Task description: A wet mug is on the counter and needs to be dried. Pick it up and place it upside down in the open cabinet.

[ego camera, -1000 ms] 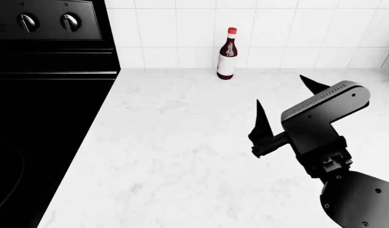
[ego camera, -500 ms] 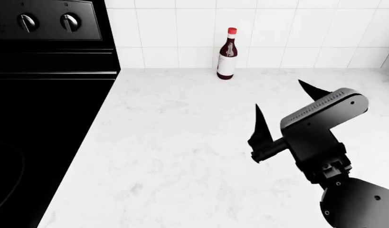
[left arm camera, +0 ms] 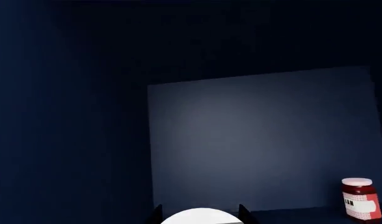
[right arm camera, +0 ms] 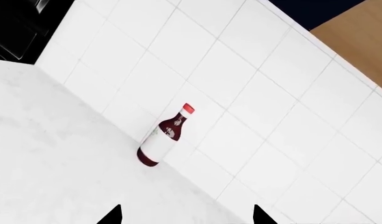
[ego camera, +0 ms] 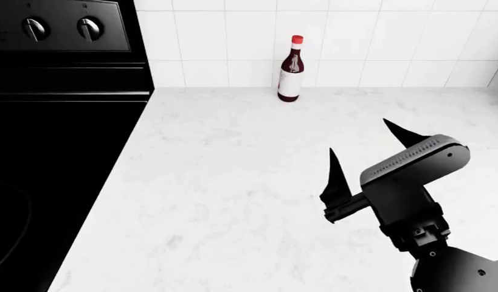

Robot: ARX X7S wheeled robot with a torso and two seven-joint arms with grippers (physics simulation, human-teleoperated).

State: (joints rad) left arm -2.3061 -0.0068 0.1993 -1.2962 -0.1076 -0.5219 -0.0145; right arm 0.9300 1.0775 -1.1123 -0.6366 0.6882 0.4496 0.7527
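Note:
In the left wrist view, the white rounded mug (left arm camera: pixel 200 218) shows only as a curved white surface at the frame's edge. It sits between the two dark fingertips of my left gripper (left arm camera: pixel 200 211), which is shut on it inside the dark blue cabinet (left arm camera: pixel 259 140). I cannot tell which way up the mug is. My left gripper is out of the head view. My right gripper (ego camera: pixel 359 137) is open and empty above the white marble counter (ego camera: pixel 232 170). Its two fingertips also show in the right wrist view (right arm camera: pixel 185 215).
A dark red-capped bottle (ego camera: pixel 290 70) stands at the back of the counter against the white tiled wall, also in the right wrist view (right arm camera: pixel 166 136). The black stove (ego camera: pixel 54 152) borders the counter on the left. A red jar with a white lid (left arm camera: pixel 360 198) stands inside the cabinet.
In the head view my open right gripper has drawn back a little toward the counter's front. The bottle has not moved.

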